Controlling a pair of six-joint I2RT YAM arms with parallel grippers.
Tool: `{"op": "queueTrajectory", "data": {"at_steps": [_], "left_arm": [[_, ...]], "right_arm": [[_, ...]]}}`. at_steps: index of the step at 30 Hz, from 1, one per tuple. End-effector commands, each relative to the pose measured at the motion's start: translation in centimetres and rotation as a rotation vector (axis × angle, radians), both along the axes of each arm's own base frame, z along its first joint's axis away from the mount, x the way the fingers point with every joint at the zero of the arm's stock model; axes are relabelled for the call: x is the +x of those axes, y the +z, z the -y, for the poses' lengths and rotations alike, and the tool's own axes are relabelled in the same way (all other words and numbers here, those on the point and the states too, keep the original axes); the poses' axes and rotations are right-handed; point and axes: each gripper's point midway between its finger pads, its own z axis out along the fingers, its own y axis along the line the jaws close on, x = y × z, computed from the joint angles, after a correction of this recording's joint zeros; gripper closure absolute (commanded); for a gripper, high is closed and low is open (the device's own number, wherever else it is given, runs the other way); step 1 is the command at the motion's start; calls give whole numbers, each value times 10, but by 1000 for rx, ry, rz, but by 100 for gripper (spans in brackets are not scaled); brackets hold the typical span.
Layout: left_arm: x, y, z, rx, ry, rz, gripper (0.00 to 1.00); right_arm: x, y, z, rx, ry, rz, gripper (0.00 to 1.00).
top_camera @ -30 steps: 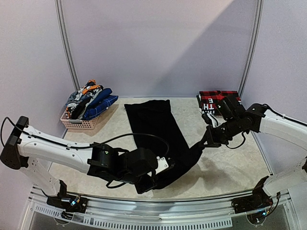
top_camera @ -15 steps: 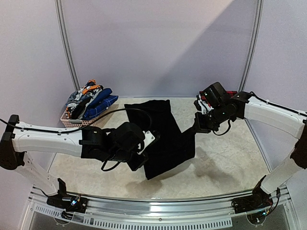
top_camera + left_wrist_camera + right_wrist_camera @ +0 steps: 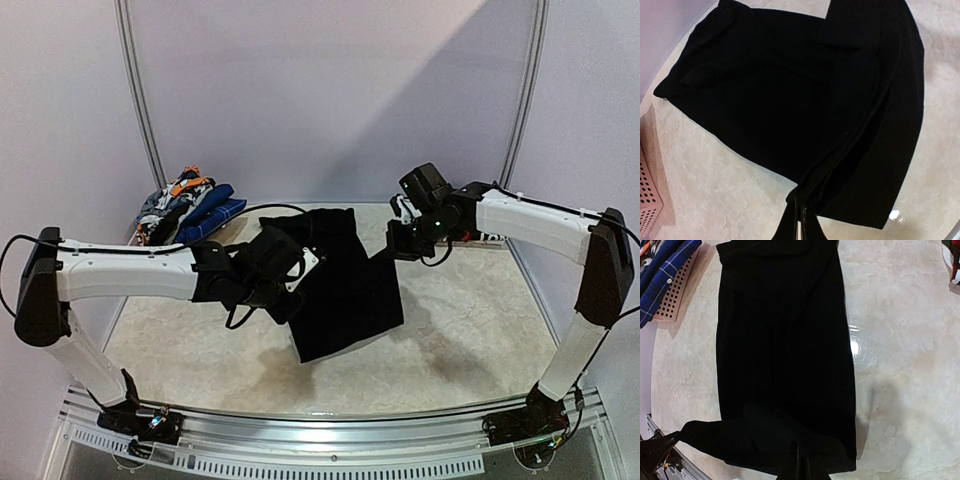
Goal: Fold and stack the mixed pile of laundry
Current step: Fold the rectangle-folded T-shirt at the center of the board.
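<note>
Both pinched shut: left claw (image 3: 801, 227) and right claw (image 3: 801, 465) hold raised near end of black trousers (image 3: 345, 285); long axis runs away, far end beyond both.

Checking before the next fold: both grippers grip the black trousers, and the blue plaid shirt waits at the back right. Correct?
No. The blue plaid shirt waits at the back left, as the top external view shows. The left gripper and right gripper do both grip the black trousers.

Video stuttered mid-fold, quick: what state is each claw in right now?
The left claw: closed, pinching the black trousers.
The right claw: closed, pinching the same trousers at another edge.
</note>
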Motion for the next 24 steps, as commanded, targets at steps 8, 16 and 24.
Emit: {"op": "queueTrajectory", "data": {"at_steps": [8,16,24], "left_arm": [[53,-5,-4,10,67,29,100],[69,-24,-10,35,101,6,100],[78,-37,-22,59,154,-9,100]], "right_arm": [[55,-9,-4,30,-21,54,100],[76,-30,-15,70,18,21,100],[91,-57,-22,81,50,-27,100]]}}
